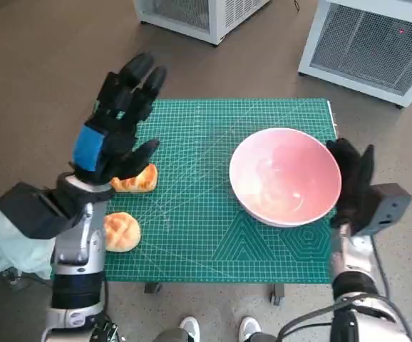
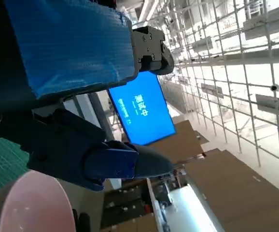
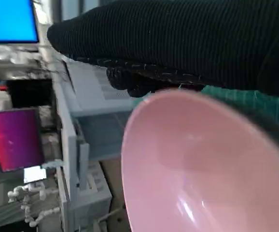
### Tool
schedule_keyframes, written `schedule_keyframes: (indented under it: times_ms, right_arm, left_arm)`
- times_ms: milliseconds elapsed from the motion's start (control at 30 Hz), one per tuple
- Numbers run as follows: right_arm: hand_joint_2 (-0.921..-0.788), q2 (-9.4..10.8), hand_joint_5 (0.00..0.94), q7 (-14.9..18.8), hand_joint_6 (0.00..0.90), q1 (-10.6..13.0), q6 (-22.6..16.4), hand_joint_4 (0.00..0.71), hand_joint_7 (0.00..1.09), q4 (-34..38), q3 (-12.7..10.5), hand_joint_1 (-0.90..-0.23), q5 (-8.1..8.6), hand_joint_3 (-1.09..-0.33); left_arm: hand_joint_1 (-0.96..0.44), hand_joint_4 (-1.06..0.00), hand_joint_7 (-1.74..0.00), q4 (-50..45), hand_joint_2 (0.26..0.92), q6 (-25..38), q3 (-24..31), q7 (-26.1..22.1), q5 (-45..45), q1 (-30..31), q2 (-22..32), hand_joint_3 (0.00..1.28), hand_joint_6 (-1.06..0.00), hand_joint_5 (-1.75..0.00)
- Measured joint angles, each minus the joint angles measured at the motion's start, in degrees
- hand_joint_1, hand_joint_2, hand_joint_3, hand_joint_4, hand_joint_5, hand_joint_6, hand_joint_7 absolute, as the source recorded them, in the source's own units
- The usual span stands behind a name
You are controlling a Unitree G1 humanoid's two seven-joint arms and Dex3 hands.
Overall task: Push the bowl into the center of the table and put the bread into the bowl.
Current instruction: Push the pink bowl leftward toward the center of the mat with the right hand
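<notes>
The right hand [image 1: 352,187], flat against the bowl's [image 1: 286,175] outer wall at the mat's [image 1: 213,235] right side and gripping nothing, can likely slide this light, stiff, slippery bowl, while the left hand [image 1: 117,121] hovers spread and empty above the soft bread [image 1: 136,179].
</notes>
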Motion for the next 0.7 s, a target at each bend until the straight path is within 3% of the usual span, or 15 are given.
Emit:
schedule_keyframes:
  times_ms: [700]
  right_arm:
    - [-0.921,7.07,0.008,0.9,0.23,-7.09,3.73,0.237,0.27,0.23,-0.72,-0.602,0.44,-0.965]
  left_arm:
    - [-0.67,-0.2,-0.23,-4.03,0.921,-1.8,2.11,1.98,0.86,5.84,2.11,0.34,-0.12,0.0]
